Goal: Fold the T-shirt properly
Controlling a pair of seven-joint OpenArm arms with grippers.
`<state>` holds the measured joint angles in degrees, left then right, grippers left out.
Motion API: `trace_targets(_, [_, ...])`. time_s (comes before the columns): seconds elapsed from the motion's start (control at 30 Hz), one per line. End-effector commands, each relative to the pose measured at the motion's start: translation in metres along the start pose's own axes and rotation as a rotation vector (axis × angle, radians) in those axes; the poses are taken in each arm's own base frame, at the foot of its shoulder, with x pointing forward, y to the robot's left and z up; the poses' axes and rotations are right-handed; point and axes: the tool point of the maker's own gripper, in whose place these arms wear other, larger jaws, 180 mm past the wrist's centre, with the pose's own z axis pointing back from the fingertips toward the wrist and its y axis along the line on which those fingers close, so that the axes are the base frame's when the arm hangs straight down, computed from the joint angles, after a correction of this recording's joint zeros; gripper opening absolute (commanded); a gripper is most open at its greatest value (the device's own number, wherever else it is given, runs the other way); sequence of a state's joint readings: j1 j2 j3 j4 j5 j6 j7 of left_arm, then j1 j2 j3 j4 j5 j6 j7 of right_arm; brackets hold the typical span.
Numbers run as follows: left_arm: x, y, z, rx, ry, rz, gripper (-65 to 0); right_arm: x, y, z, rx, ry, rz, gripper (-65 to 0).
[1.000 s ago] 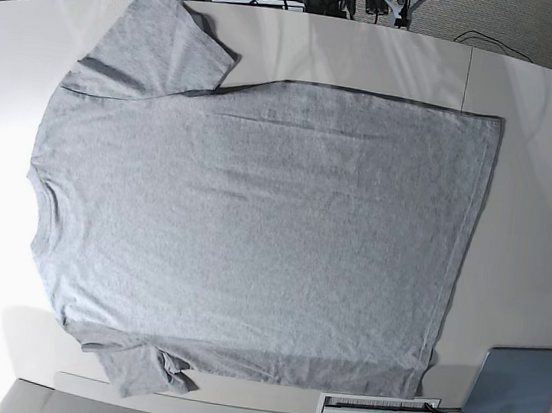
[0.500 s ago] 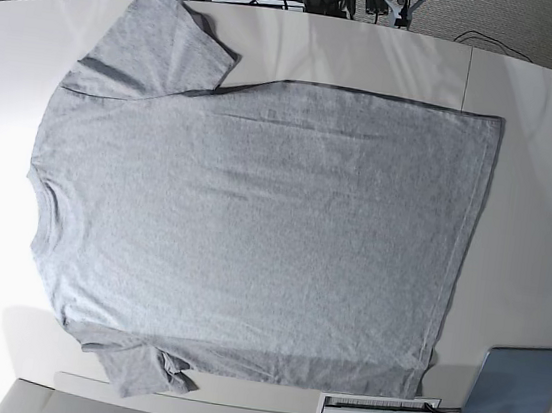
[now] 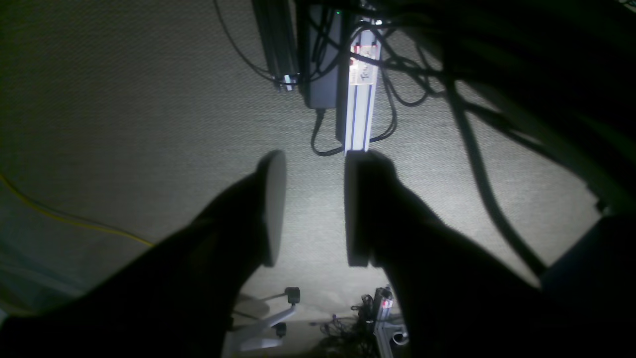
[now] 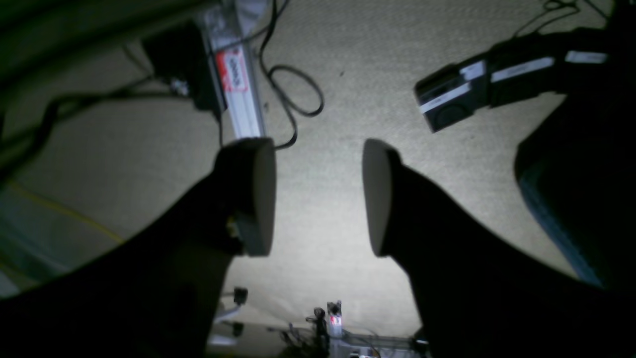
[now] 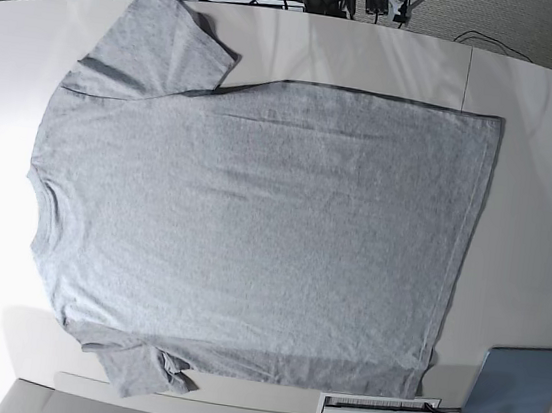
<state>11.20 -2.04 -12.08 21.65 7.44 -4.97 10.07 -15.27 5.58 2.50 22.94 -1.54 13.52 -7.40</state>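
The left pincer (image 3: 310,209) hangs over grey carpeted floor (image 3: 149,124), its two pale rounded pads (image 3: 275,209) apart with bare carpet showing in the gap and nothing between them. Beyond its tips a silver aluminium rail (image 3: 360,99) runs away across the floor among tangled black cables (image 3: 387,99), and a thin yellow cord (image 3: 74,219) crosses the carpet off to one side.

The right pincer (image 4: 318,196) is likewise over the carpet, its pads spread wide and empty. Near one pad lies a white-and-silver rail with a red label (image 4: 236,84), a looped black cable (image 4: 298,94) just beside it, and a dark boxy device with white stripes (image 4: 452,102) farther off on the other side.

Both pincers show in part in the base view. There the large heather-grey short-sleeved T-shirt (image 5: 252,234) lies spread flat, plain side up, over the middle of the white tabletop (image 5: 539,199). Its ribbed neck points to the left edge and its hem to the right; one sleeve reaches toward the far edge, the other lies rumpled at the near edge. A flat grey-blue rectangular pad (image 5: 514,397) sits at the near right corner, apart from the hem, with a small white slotted plate (image 5: 377,410) just beside it along the near edge.
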Motion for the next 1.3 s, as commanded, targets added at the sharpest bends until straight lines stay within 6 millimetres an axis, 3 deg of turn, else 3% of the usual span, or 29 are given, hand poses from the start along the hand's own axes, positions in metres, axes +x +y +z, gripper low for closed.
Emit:
trace_targets(0.0, [-0.009, -0.001, 0.001, -0.004, 0.005, 0.0, -43.3, -0.009, -0.007, 0.004, -0.009, 0.007, 0.006, -36.4])
trace_targets(0.3, [-0.035, 0.009, 0.031, -0.01, -0.062, -0.025, -43.3, -0.038, -0.033, 0.04, -0.058, -0.018, 0.083, -36.4])
trace_targets(0.5, [-0.034, 0.018, 0.072, -0.055, -0.134, -0.054, -43.3, -0.042, -0.017, 0.077, 0.014, -0.059, 0.181, -36.4])
trace_targets(0.67, [-0.017, 0.042, 0.12, -0.011, -0.23, -0.169, -43.3, -0.032, -0.01, 0.124, 0.053, -0.138, 0.218, -36.4])
trace_targets(0.97, [0.03, 0.069, 0.224, 0.148, -0.417, -0.503, -43.3, 0.003, -0.027, 0.226, 0.003, -0.244, 0.451, -36.4])
trace_targets(1.1, [0.069, 0.075, 0.258, 0.253, -0.496, -0.713, -43.2, 0.042, -0.045, 0.27, -0.09, -0.341, 0.532, -36.4])
trace_targets(1.27, [0.126, 0.081, 0.281, 0.369, -0.598, -0.909, -43.2, 0.103, -0.064, 0.322, -0.253, -0.486, 0.622, -36.4])
